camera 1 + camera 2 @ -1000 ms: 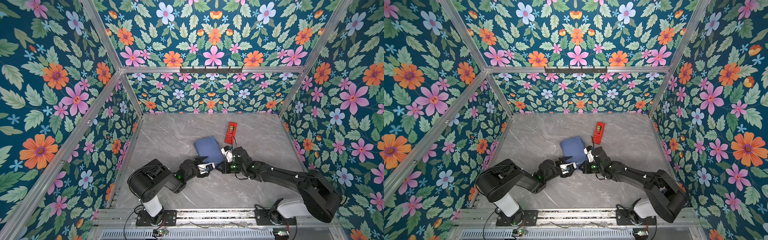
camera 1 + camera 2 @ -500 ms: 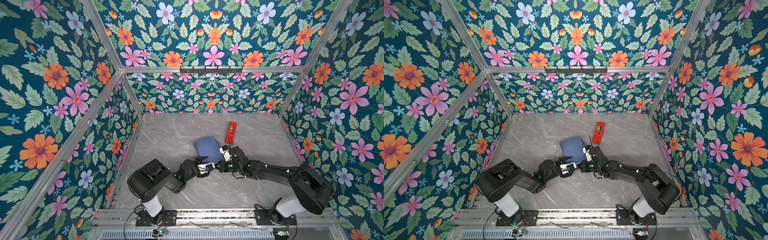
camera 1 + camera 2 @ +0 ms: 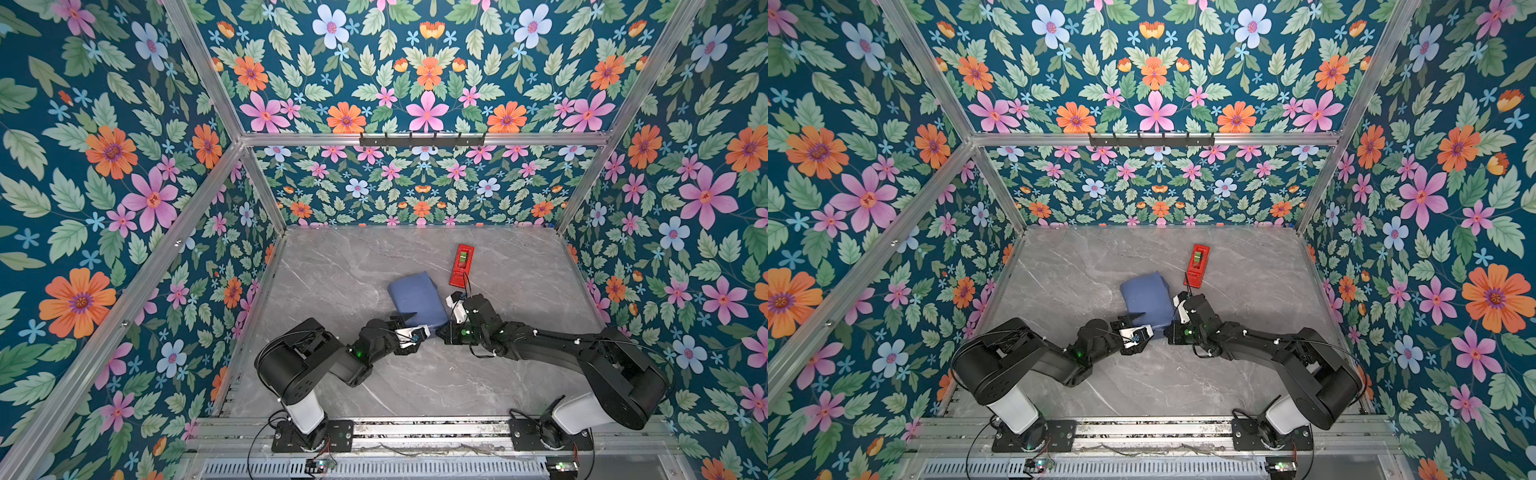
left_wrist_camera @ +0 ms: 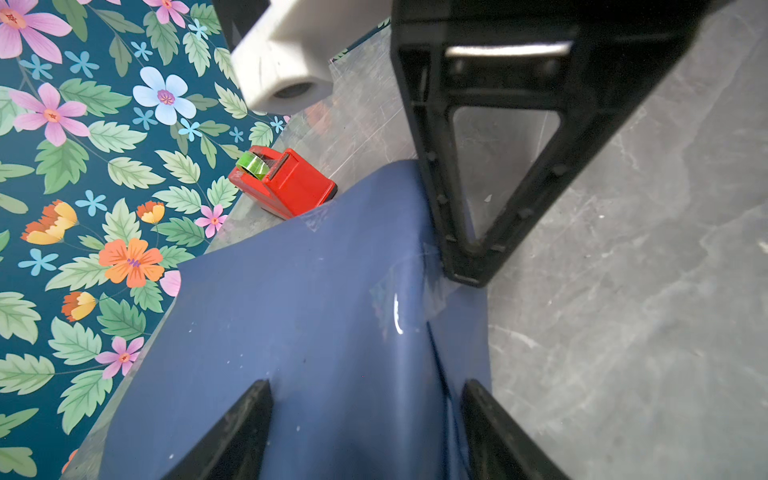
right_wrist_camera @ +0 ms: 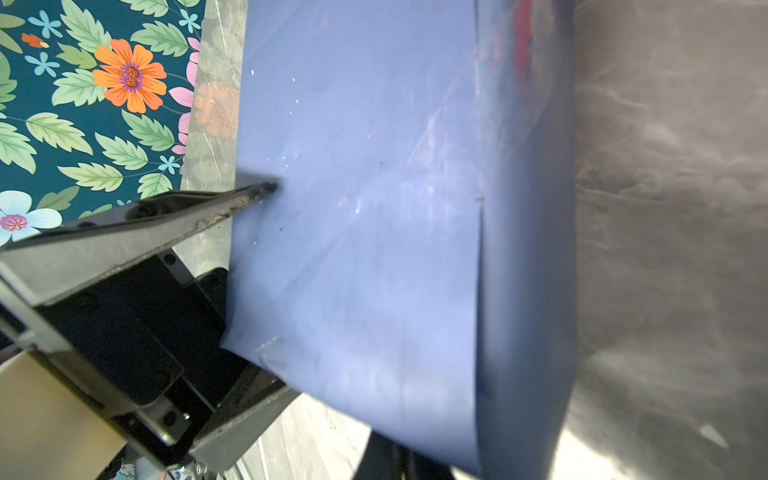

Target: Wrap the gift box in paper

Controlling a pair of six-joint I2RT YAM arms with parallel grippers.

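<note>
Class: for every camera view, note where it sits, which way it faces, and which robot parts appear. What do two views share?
Both top views: high above the arm bases, tilted down at the table; both arms, the paper, the tape dispenser.
Left wrist: on the left arm, looking past the left gripper at the paper; the right gripper shows.
Right wrist: on the right arm, close against the paper; left fingers show.
Shared: all views show the paper.

The grey marbled table (image 3: 332, 270) bears the folded blue paper (image 3: 415, 299) and a red tape dispenser (image 3: 462, 266) nearby.
</note>
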